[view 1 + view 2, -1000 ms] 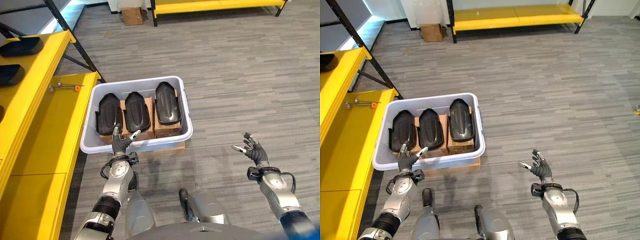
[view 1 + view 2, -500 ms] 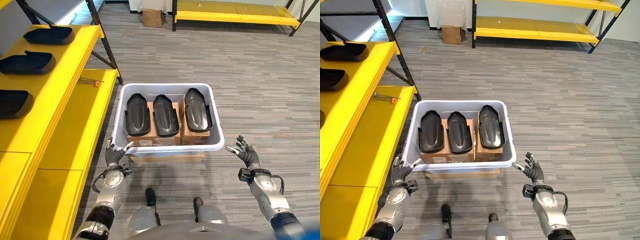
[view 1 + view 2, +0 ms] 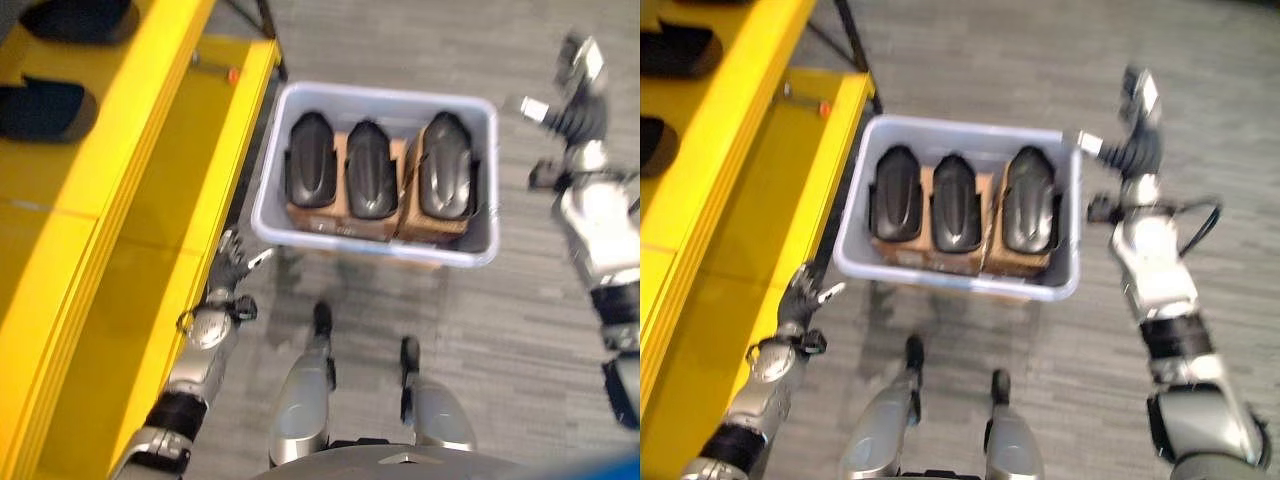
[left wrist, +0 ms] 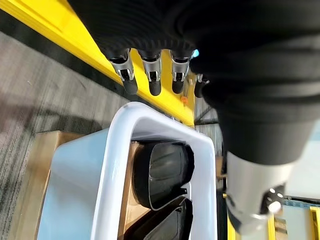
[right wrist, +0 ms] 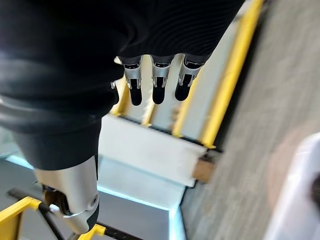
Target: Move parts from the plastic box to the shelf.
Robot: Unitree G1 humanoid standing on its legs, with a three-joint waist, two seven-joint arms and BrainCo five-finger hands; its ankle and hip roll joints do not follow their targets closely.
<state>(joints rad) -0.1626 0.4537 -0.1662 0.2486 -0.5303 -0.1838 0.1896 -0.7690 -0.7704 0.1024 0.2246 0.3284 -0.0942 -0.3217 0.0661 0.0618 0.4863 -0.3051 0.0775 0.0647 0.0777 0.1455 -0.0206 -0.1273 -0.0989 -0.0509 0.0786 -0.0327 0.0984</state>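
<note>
Grey plastic box [image 3: 268,214] sits on the striped floor [image 3: 970,60], right beside the yellow shelf [image 3: 130,200]. Inside it, 3 black parts [image 3: 371,168] lie side by side on 2 brown cardboard boxes [image 3: 940,255]. More black parts [image 3: 40,108] rest on the shelf. The left robot hand [image 3: 232,262] hangs near the box's front corner, its fingers spread and empty. The right robot hand [image 3: 1134,135] is raised beside the box's far corner, fingers straight and empty.
</note>
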